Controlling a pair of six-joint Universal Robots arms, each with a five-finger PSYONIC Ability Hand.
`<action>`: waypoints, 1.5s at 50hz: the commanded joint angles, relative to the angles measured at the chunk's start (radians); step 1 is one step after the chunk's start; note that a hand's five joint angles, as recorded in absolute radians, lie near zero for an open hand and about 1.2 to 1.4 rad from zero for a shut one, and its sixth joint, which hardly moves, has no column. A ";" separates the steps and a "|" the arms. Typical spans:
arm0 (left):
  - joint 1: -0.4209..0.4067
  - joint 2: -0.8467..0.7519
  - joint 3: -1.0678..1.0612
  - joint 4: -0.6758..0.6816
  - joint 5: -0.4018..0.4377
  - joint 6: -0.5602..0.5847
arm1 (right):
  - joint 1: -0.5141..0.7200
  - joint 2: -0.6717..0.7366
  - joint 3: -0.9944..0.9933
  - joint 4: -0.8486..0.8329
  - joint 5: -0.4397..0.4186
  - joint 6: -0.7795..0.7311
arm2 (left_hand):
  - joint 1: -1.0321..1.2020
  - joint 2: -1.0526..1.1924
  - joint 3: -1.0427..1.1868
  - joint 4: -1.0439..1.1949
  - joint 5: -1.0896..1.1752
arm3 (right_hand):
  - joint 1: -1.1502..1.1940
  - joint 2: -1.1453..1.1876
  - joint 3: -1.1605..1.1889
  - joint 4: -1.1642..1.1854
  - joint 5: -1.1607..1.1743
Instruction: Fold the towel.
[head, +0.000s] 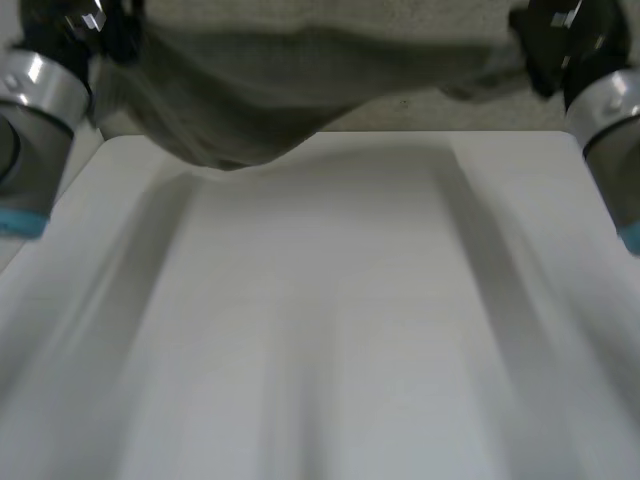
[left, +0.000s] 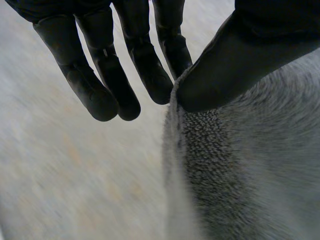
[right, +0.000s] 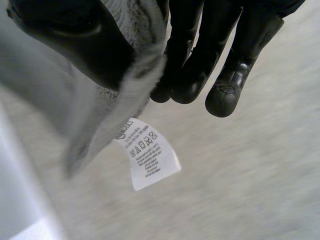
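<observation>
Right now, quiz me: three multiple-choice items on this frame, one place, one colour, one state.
1. Where is the towel?
A. lying flat
B. held up between the left hand and the right hand at the table's far edge
C. bunched in one hand

2. The label hanging from the towel is:
A. white
B. red
C. black

3. The left hand is:
A. open, off the towel
B. pinching the towel's edge
C. curled on nothing

Answers:
1 B: the head view shows it sagging between the hands.
2 A: the right wrist view shows white with dark print.
3 B: its thumb presses the edge against a finger.
</observation>
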 joint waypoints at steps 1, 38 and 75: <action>0.001 0.004 -0.293 -0.079 0.126 0.127 | -0.020 -0.008 0.212 0.205 -0.087 -0.005 | -0.052 -0.125 -0.151 -0.128 -0.272 | 0.064 0.045 0.045 0.048 0.034; -0.002 -0.012 -0.648 -0.165 0.125 0.560 | -0.105 0.010 0.557 0.202 -0.154 -0.038 | -0.052 -0.125 -0.151 -0.128 -0.272 | -0.552 -0.571 -0.571 -0.568 -0.583; 0.070 -0.117 -0.605 -0.055 -0.042 0.571 | -0.221 -0.037 0.540 0.124 -0.114 -0.005 | -0.526 -0.599 -0.625 -0.601 -0.746 | 0.064 0.045 0.045 0.048 0.034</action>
